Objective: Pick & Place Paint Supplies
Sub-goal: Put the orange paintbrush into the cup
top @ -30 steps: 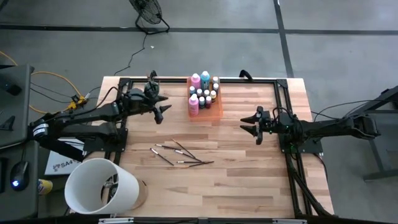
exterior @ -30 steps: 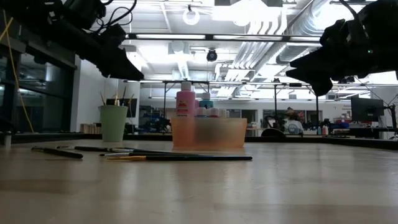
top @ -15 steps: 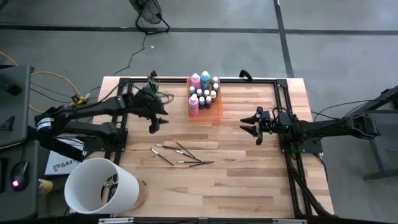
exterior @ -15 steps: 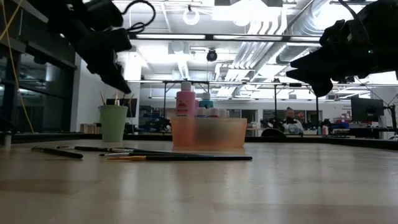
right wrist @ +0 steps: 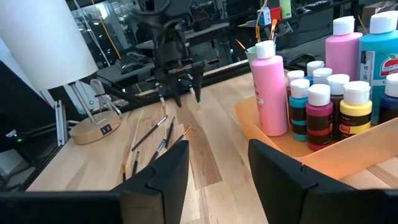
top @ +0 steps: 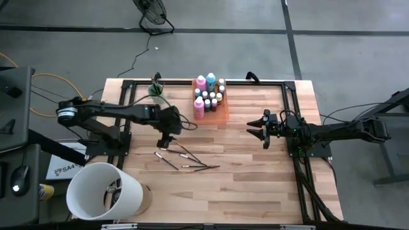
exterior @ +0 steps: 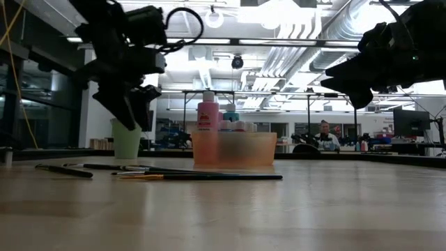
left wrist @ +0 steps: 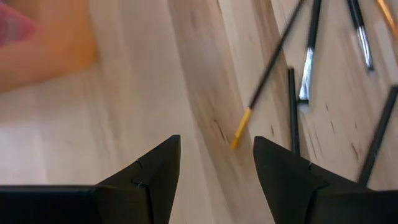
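The brushes (top: 186, 160) lie loose on the bare wood near the middle of the table, a scatter of thin dark handles fanned across one another, one of them with a yellow tip (left wrist: 240, 129) that shows just ahead of the left arm's fingers in the left wrist view. The bottles (top: 208, 94) already stand packed in the orange tray (top: 223, 115) at the far side of the table, and a green cup (exterior: 127, 137) holding a few brushes stands to the tray's left. The left gripper (top: 165, 142) hangs above the far-left edge of the scatter, its two fingers parted with nothing between them, pointing down at the wood. The step in hand looks like the reach for a brush, with no grasp made yet. The next move likely calls for coming down over a single handle, lining the jaws across it, and closing without dragging its neighbours, which is awkward since the handles overlap. The right gripper (top: 260, 128) waits well apart on the right side of the table, fingers parted and empty.
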